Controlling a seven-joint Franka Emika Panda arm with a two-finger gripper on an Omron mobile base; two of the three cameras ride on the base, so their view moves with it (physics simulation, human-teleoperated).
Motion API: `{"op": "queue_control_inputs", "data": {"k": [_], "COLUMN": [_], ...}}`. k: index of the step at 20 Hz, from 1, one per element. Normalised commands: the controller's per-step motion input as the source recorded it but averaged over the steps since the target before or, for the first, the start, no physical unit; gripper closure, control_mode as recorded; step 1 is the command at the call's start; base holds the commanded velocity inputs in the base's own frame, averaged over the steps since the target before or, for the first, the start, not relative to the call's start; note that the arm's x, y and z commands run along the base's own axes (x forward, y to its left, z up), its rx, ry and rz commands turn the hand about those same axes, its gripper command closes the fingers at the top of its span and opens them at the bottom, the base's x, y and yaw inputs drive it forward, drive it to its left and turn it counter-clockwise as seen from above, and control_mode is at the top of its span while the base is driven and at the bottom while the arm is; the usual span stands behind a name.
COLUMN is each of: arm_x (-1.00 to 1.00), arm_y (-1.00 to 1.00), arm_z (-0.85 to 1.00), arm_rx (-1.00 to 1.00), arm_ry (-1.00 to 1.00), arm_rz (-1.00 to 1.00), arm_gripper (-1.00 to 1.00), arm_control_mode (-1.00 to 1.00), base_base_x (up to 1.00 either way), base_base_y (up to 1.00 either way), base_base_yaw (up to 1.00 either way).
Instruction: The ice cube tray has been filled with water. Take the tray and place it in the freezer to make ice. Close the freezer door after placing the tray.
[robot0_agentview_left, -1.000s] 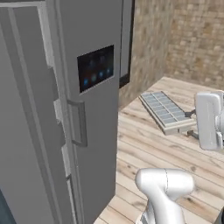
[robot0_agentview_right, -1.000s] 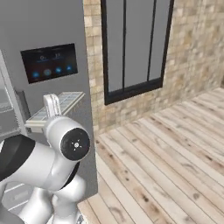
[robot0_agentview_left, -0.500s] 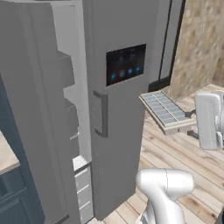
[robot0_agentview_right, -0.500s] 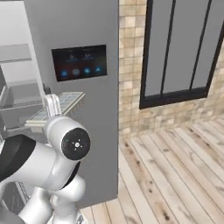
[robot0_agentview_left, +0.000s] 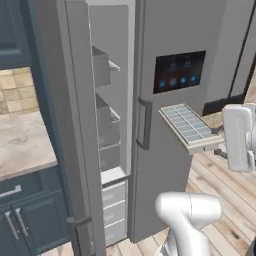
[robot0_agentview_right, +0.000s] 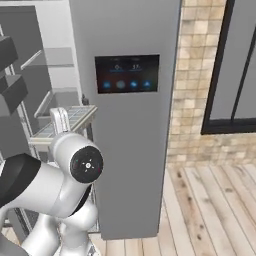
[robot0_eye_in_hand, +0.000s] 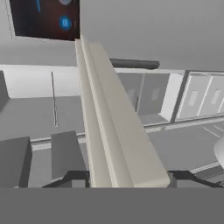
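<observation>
Your base has swung round to face the open grey steel freezer at left of frame, while your gripper, clamped on the flat light-grey ice cube tray at centre right, holds it level, likely to keep water in.

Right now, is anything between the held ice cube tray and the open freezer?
No. The ice cube tray hangs in front of the closed door with the display panel; the open freezer lies past that door's edge, on the handle side.

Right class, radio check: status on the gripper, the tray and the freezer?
Gripper shut on ice cube tray, held level. Freezer door open, white shelves showing. Display-panel door stands beside opening.
</observation>
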Motion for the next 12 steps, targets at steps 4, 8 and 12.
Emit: {"op": "queue_control_inputs", "data": {"k": [4,8,12], "arm_x": [0.00,0.00,0.00], "arm_y": [0.00,0.00,0.00], "arm_z": [0.00,0.00,0.00], "arm_rx": [0.00,0.00,0.00], "arm_ry": [0.00,0.00,0.00], "arm_rz": [0.00,0.00,0.00], "arm_gripper": [1.00,1.00,1.00], "arm_control_mode": [1.00,1.00,1.00], "base_base_x": [-0.13,-0.04,0.00], "base_base_y": [-0.08,-0.11,-0.07], "base_base_yaw": [0.43,0.42,0.42]}}
